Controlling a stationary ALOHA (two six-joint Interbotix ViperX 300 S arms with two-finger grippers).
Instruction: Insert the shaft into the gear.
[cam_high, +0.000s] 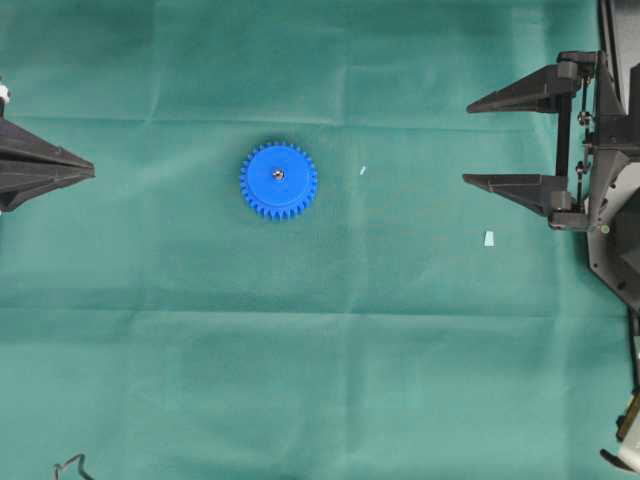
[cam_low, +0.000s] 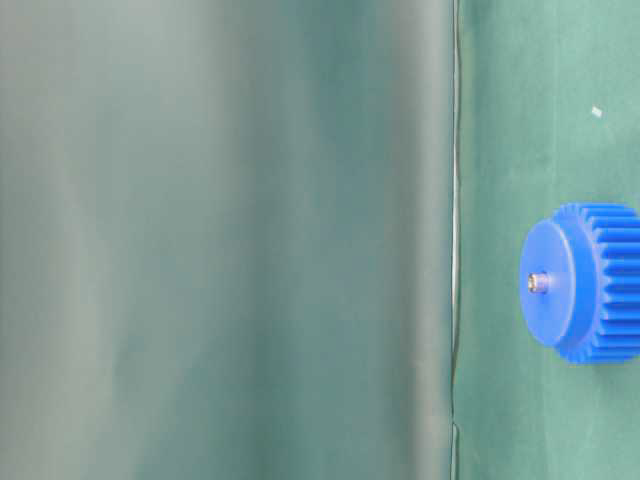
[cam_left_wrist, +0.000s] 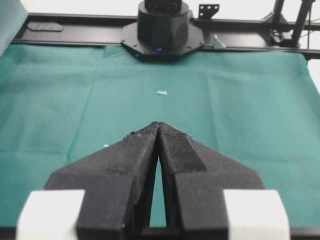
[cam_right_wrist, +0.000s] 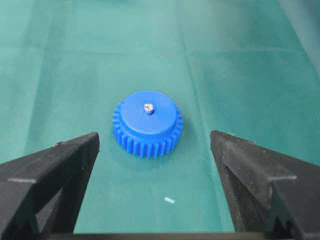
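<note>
The bright blue gear (cam_high: 278, 180) lies flat on the green cloth, left of the table's middle. The tiny silvery shaft (cam_high: 278, 174) stands in its centre hole, its tip poking just above the hub (cam_low: 538, 283). My left gripper (cam_high: 92, 172) sits at the far left edge, well apart from the gear, its fingertips pressed together on nothing (cam_left_wrist: 159, 123). My right gripper (cam_high: 467, 143) is at the right side, wide open and empty. In the right wrist view the gear (cam_right_wrist: 145, 127) and the shaft (cam_right_wrist: 148, 108) lie ahead of that gripper (cam_right_wrist: 154, 137), beyond its fingertips.
A small pale scrap (cam_high: 363, 170) lies on the cloth right of the gear, and a second one (cam_high: 489, 238) lies near the right gripper. The opposite arm's black base (cam_left_wrist: 162, 25) stands at the cloth's far end in the left wrist view.
</note>
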